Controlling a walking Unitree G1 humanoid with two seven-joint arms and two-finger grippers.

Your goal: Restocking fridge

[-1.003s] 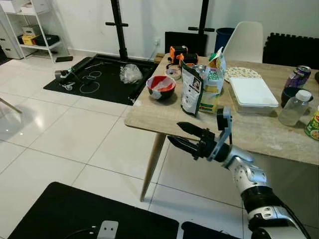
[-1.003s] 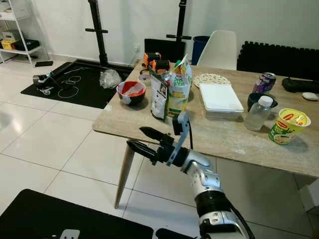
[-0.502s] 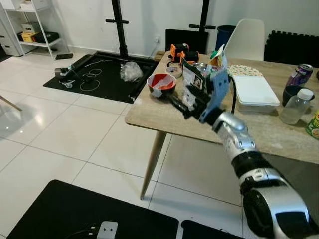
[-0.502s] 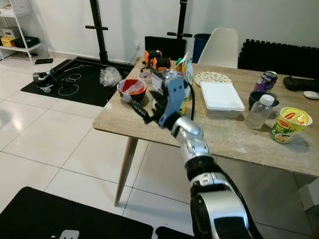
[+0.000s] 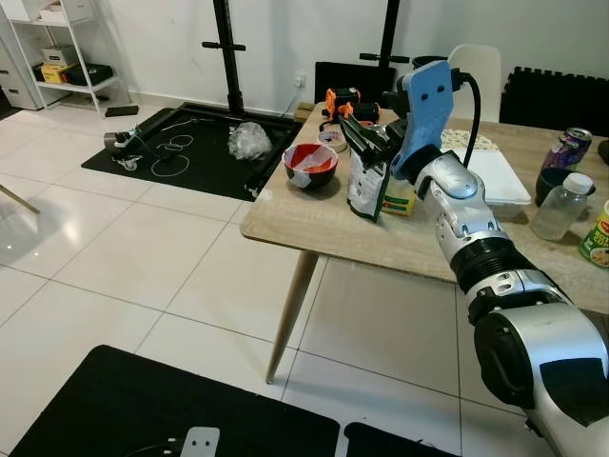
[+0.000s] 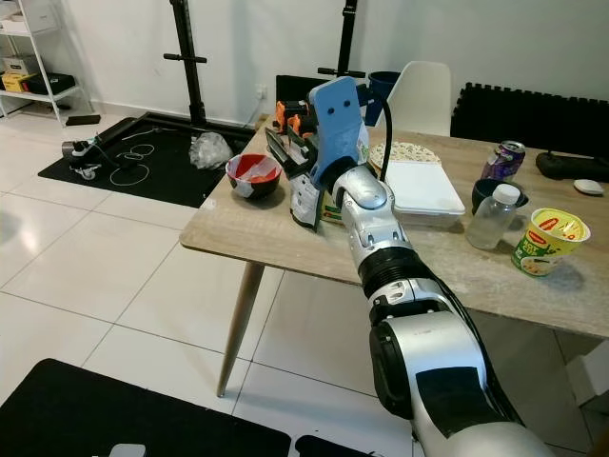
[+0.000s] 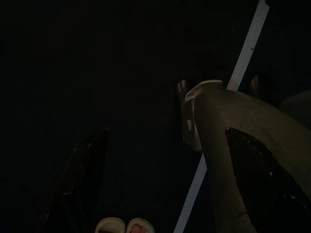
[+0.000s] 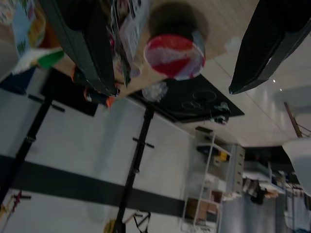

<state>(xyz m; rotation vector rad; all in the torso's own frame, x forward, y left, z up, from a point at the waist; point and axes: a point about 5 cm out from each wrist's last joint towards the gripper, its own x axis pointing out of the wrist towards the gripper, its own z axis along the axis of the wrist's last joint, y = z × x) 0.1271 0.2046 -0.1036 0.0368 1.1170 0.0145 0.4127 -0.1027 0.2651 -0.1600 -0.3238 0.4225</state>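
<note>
My right gripper (image 5: 354, 133) is raised over the wooden table (image 5: 314, 224), open, with nothing between its fingers. Its tips hover just above a dark printed pouch (image 5: 364, 186) that stands upright near the table's front left corner. A green and white carton (image 5: 402, 195) stands right behind the pouch. A red and white bowl (image 5: 309, 164) sits to the left of both. In the right wrist view the bowl (image 8: 175, 56) shows between the spread fingers (image 8: 87, 48), with the pouch (image 8: 129, 24) by one finger. My left gripper (image 7: 165, 130) hangs idle in the dark, fingers apart.
Further right on the table lie a white lidded container (image 5: 485, 176), a clear plastic bottle (image 5: 561, 205), a purple can (image 5: 571, 145) and a noodle cup (image 6: 549, 238). A white chair (image 5: 476, 67) stands behind. A black mat (image 5: 181, 143) with cables lies on the tiled floor.
My right arm has risen from below the table's front edge up and forward, ending above the pouch. Its fingers stayed open.
</note>
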